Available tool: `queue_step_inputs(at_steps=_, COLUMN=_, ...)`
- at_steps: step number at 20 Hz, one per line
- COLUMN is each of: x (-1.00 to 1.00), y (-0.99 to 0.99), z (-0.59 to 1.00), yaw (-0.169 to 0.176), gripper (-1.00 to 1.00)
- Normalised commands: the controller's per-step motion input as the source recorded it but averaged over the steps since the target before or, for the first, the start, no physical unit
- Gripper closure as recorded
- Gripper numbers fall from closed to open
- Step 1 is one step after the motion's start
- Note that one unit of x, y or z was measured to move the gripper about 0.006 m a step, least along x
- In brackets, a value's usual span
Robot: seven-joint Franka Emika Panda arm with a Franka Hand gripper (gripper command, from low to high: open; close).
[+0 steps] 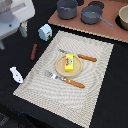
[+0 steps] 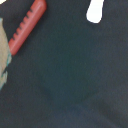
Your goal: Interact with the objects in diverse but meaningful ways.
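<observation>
While gripper (image 1: 22, 30) sits at exterior view's upper left, jaw state unreadable, reddish-brown stick (image 1: 33, 51) lies just below it, long axis near-vertical.

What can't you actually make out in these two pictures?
- Gripper: exterior view's top left; too blurred to tell whether open or shut.
- Yellow pack on the wooden plate: print too small to read.
- Reddish stick: wrist view, blurred.
- White scoop-like piece: cut off by the wrist view's edge.
- Pots: contents hidden.
</observation>
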Motion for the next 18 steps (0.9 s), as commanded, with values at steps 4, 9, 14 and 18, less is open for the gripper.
queue_step_inputs(at_steps=4, x=-0.08, y=0.85, z=0.07, yaw=0.0, gripper=-1.0)
queue_step_inputs(at_steps=9, x=-0.08, y=0.88, z=0.0, yaw=0.0, gripper=-1.0)
queue_step_inputs(at_steps=14, x=-0.07, y=0.82, z=-0.03, yaw=0.0, gripper=-1.0)
queue_step_inputs(at_steps=18, x=-0.09, y=0.75, z=-0.1, yaw=0.0, gripper=-1.0)
